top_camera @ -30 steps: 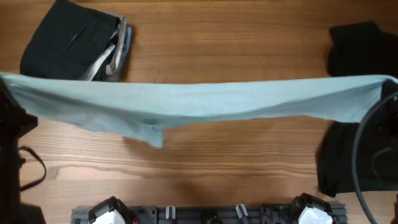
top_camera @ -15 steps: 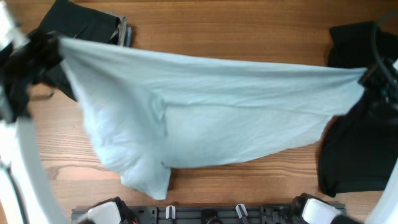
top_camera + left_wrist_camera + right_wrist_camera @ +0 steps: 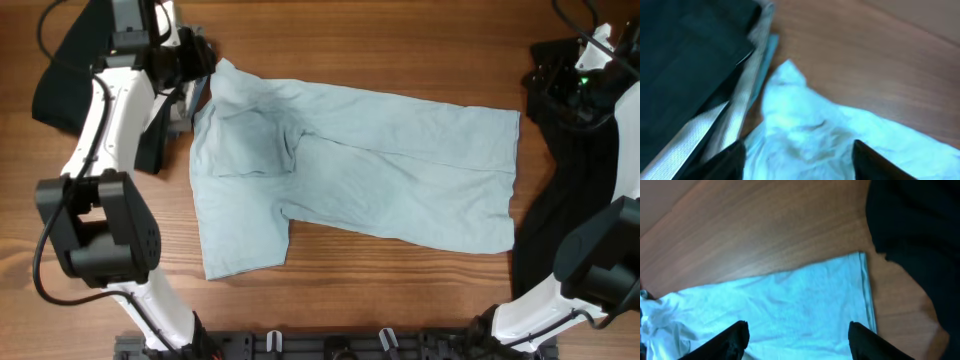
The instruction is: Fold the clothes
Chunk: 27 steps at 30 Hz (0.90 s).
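Observation:
The pale sky-blue shirt (image 3: 380,170) lies spread flat on the wooden table, one sleeve toward the front left. My left gripper (image 3: 200,68) hovers open at its far left corner. In the left wrist view the crumpled shirt corner (image 3: 805,130) lies below the left gripper (image 3: 800,162), and nothing is held between the dark fingertips (image 3: 722,162). My right gripper (image 3: 548,85) stands open by the shirt's far right corner. In the right wrist view the shirt hem (image 3: 790,305) lies under the right gripper (image 3: 800,340), whose fingers (image 3: 735,337) are wide apart.
A folded stack of black and grey clothes (image 3: 60,80) sits at the far left, partly behind my left arm, and shows as the stack (image 3: 685,65) beside the shirt corner. Loose black garments (image 3: 575,230) lie along the right edge, close to the shirt's hem, with black cloth (image 3: 920,230) beside it.
The shirt, held stretched in the air between both shut grippers, has come down flat on the table. Both grippers have opened and let go of it.

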Motion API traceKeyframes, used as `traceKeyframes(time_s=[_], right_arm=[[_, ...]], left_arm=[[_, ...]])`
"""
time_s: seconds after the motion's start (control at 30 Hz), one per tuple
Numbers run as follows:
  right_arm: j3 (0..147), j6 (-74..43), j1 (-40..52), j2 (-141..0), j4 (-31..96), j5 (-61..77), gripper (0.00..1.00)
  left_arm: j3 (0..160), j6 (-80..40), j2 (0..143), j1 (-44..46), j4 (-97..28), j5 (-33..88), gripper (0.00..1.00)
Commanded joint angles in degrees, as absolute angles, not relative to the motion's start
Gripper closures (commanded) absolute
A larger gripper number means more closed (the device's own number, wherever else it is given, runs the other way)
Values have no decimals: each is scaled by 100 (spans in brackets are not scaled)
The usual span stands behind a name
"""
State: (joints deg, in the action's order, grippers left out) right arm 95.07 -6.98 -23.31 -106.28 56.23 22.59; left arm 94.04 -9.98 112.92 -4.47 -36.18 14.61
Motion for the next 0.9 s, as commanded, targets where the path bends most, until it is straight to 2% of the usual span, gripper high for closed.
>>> traceKeyframes(time_s=[0.0,0.1,0.27,0.33,0.43,0.5,0.57,0.7,0.87], right_arm=[[9564,-381,-2445,-10313,6051,2386,31],[9564,-99,-2434,-10230,6757,2405,32],[9564,187,-2429,-9657,7555,2405,32],[9561,-73,-2429,-9227,7697,2399,30],[9472,-357,-2429,-8938,7828,2307,26],[9238,-582,-2429,-8954,7843,2097,28],[8680,-648,-2425,-8969,7566,2058,33],[7201,-788,-2423,-8969,6757,2064,32],[6215,-788,-2423,-8969,6274,2099,29]], left_arm=[[9443,-937,10737,-709,-4121,1385,31],[9443,-655,10307,-784,-5094,1380,32],[9437,-322,10042,-797,-7253,880,47],[9351,-353,10051,-808,-7706,867,48],[9032,-390,10051,-819,-7690,864,42],[8565,-558,10053,-816,-7356,867,40],[7983,-661,10064,-816,-6893,864,38],[6842,-954,10112,-816,-6263,856,37],[5804,-1542,10116,-816,-5564,845,34]])
